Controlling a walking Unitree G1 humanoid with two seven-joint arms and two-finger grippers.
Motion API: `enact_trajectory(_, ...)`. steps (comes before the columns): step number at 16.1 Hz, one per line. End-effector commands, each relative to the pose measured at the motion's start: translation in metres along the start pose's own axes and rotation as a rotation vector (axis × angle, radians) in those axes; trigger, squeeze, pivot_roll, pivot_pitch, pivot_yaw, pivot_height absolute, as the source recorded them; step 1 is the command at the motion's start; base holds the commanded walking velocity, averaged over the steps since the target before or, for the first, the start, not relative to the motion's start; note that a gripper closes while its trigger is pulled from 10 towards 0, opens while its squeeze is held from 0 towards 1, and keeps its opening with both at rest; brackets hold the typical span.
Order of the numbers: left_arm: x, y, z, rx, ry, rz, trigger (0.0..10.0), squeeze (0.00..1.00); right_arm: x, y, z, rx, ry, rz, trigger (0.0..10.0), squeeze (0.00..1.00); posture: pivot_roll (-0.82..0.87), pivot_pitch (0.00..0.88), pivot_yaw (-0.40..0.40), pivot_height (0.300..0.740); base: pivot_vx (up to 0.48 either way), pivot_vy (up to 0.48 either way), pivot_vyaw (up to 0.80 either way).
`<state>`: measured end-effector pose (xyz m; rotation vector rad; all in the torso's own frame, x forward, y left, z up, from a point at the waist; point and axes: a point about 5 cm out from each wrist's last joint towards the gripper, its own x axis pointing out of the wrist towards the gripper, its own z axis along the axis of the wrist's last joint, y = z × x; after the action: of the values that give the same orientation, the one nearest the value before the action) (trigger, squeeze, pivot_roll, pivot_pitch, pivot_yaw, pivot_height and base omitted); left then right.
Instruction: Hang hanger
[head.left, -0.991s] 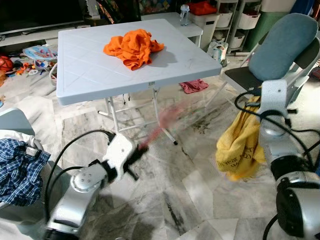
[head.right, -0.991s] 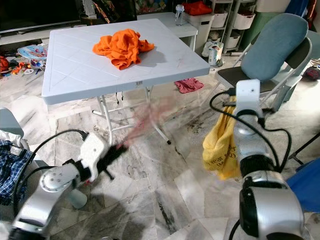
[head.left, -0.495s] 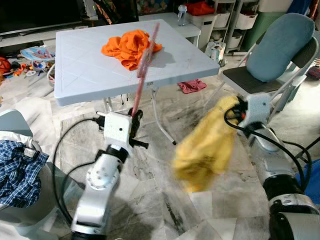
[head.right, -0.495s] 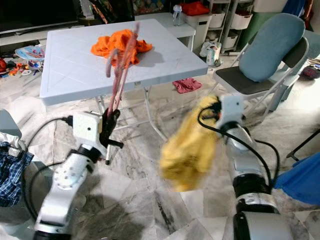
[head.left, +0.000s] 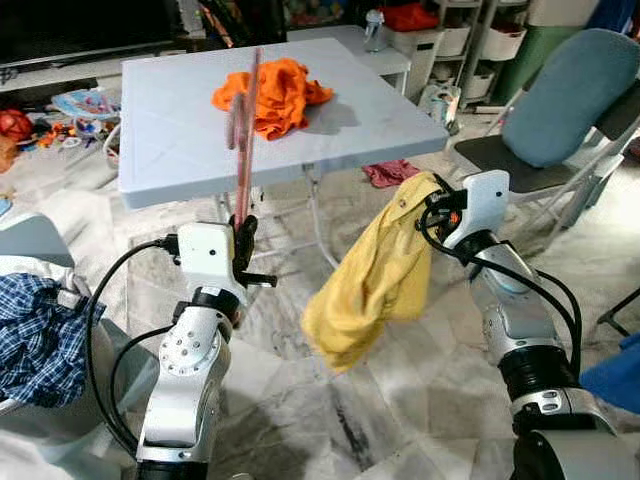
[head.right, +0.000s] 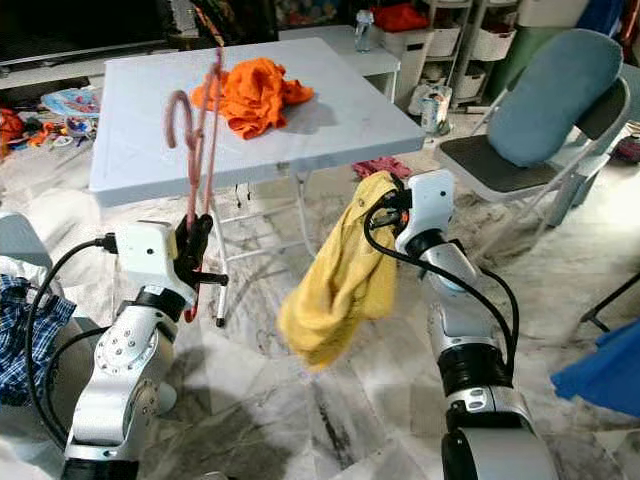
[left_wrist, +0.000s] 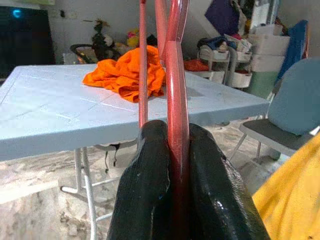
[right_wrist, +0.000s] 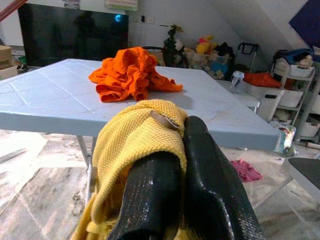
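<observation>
My left gripper (left_wrist: 172, 165) is clenched on the upright pink hanger (head.right: 193, 140); my right gripper (right_wrist: 172, 185) is grasping the yellow shirt (head.left: 375, 280).

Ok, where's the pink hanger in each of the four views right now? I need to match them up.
Left eye view: the pink hanger stands upright from the left gripper, against the table's near edge.
Right eye view: the same, its hook left of the orange cloth.
Left wrist view: its bars rise from between the shut fingers.
Right wrist view: I can't make it out with confidence.
Shared landmark: the orange cloth on the white table.
</observation>
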<state>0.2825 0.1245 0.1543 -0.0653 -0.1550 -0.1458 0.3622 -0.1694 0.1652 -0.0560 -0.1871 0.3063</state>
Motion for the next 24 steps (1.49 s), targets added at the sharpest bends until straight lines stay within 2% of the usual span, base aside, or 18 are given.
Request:
enact_trajectory(1,-0.002,0.001,-0.004,-0.001,0.011,0.007,10.0,0.00,0.000,0.000,0.007,0.005,-0.030,-0.001,10.0,0.00,-0.04,0.000,-0.026,0.740,0.000,0.000,0.00)
enact_trajectory(9,0.000,0.006,-0.007,0.009,0.018,0.047,10.0,0.00,0.000,0.006,0.011,-0.013,-0.035,0.027,10.0,0.00,-0.04,0.000,-0.030,0.740,0.030,0.000,0.00)
enact_trajectory(11,0.000,0.004,-0.007,0.015,0.016,0.039,10.0,0.00,0.000,0.008,0.011,-0.013,-0.034,0.034,10.0,0.00,-0.04,0.000,-0.031,0.740,0.000,0.000,0.73)
enact_trajectory(14,0.000,0.005,-0.008,0.013,0.020,0.047,10.0,0.00,0.001,0.008,0.011,-0.008,-0.033,0.034,10.0,0.00,-0.04,0.000,-0.033,0.740,0.260,0.000,0.51)
enact_trajectory(19,0.001,0.004,-0.008,0.009,0.015,0.047,10.0,0.00,0.002,0.008,0.012,-0.004,-0.036,0.033,10.0,0.00,-0.04,0.000,-0.033,0.740,0.331,0.000,0.00)
enact_trajectory(24,0.003,0.005,-0.006,0.009,0.004,0.053,10.0,0.00,0.004,0.011,0.013,-0.004,-0.039,0.043,10.0,0.00,-0.04,0.000,-0.031,0.740,0.401,0.261,0.00)
